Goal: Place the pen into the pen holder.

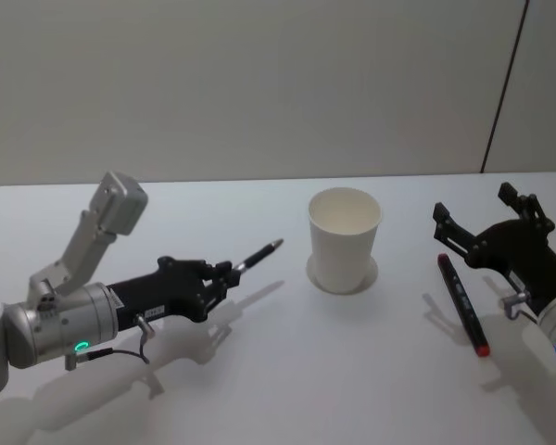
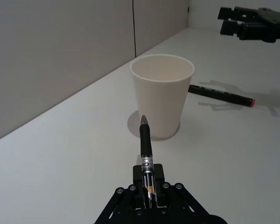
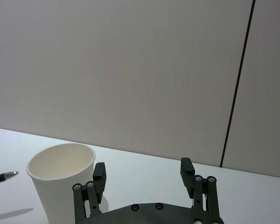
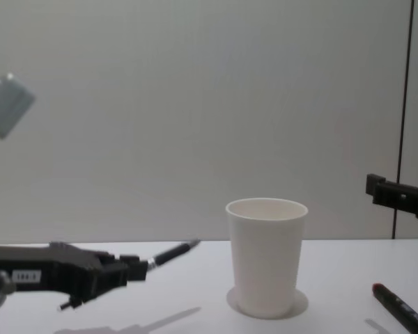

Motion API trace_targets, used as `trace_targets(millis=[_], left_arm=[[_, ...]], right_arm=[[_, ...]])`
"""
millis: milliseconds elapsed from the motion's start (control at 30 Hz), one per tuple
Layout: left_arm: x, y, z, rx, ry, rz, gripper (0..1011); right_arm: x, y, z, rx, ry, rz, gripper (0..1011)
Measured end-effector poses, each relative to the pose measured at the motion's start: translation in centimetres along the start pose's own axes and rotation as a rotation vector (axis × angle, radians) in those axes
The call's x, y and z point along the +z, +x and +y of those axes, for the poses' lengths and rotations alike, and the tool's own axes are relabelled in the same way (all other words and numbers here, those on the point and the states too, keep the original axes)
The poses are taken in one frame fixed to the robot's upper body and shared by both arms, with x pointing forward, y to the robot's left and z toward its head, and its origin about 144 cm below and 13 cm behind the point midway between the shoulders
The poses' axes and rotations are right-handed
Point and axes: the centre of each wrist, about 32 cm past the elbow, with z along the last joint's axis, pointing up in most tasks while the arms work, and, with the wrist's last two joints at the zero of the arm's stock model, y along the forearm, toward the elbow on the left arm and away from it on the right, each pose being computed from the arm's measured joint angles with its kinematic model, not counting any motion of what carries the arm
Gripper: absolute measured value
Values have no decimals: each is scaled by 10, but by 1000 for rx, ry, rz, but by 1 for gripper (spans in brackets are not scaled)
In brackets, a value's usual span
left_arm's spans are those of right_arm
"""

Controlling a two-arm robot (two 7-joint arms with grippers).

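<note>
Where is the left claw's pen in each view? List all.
Head: pen, in left claw, left of centre; right claw idle far right.
Left wrist: jutting from the claw toward pen holder.
Right wrist: its tip, beside pen holder's rim.
Chest: lower left of centre.
Landmark: white pen holder past the tip.

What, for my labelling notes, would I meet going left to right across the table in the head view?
The left gripper, shut on the slim black pen → white paper cup pen holder → black marker with a red end lying on the white table → open right gripper, reaching in from the right edge.
</note>
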Motion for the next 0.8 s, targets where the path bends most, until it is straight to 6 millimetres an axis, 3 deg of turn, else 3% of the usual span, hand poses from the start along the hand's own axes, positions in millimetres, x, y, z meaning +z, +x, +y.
trace_targets(millis=[800], left_arm=[[-4,-13,14,190,-221,19,140]], right_arm=[[0,0,0,0,0,0,1002]])
